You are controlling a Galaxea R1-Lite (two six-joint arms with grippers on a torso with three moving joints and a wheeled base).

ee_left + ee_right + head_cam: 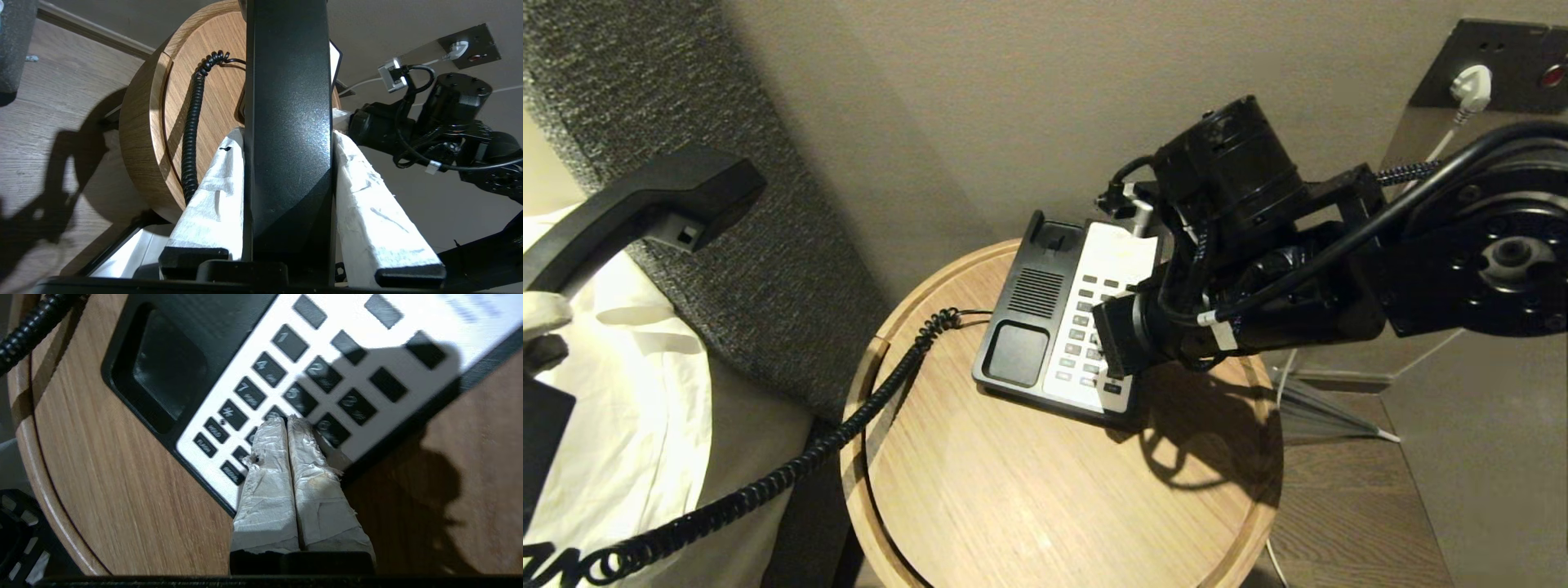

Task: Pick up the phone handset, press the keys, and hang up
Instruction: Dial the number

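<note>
The round wooden table (pixel 1029 490) carries the phone base (pixel 1058 327) near its far edge. My left gripper (pixel 288 163) clamps the phone handset (pixel 645 208) clear beyond the table's left edge, freeing the keys, where my right gripper (pixel 287 422), fingers pressed together, pokes the keypad (pixel 310 384).

Left gripper (pixel 288 139): raised at the far left of the head view, jaws clamped from both sides on the phone handset (pixel 645 208); both white-wrapped fingers (pixel 212 196) lie flat against the handset's black shaft, which runs straight out between them. Right arm (pixel 1339 269): enters the head view from the right, forearm near level, wrist angled downward. Right gripper (pixel 288 422): the two white-wrapped fingers (pixel 269 482) are pressed together along their full length with no gap, tips pointing down onto the keys (pixel 298 398); actual contact of the tips with a key cannot be confirmed
</note>
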